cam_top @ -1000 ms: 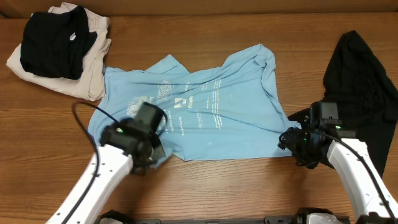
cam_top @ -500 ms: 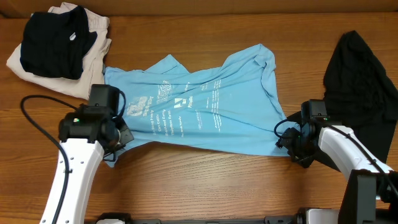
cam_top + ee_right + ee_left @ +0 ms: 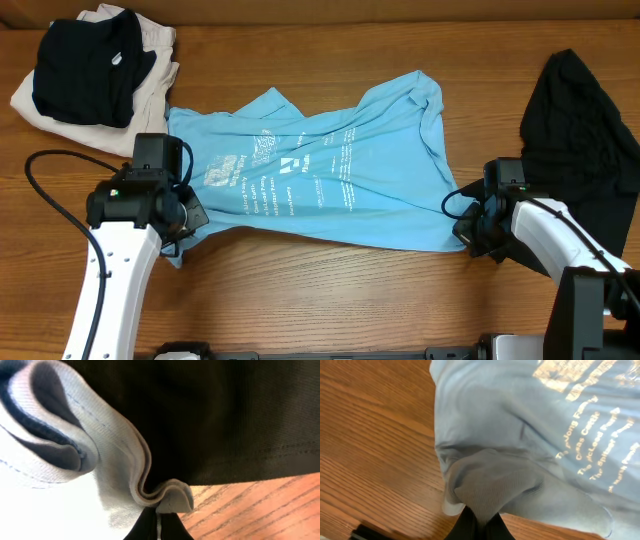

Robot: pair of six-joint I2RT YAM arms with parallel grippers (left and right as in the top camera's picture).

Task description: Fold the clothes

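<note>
Sky-blue shirt [image 3: 330,180] lies spread on the surface [image 3: 330,295], just beside the black garment [image 3: 580,140]. The left end effector [image 3: 188,220] and right end effector [image 3: 470,232] each pinch a hem corner. That is a sound hold, since limp cloth will likely sag between them.

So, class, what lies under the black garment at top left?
A beige garment lies under the black garment, sticking out at its edges. Anything else beneath is covered.
</note>
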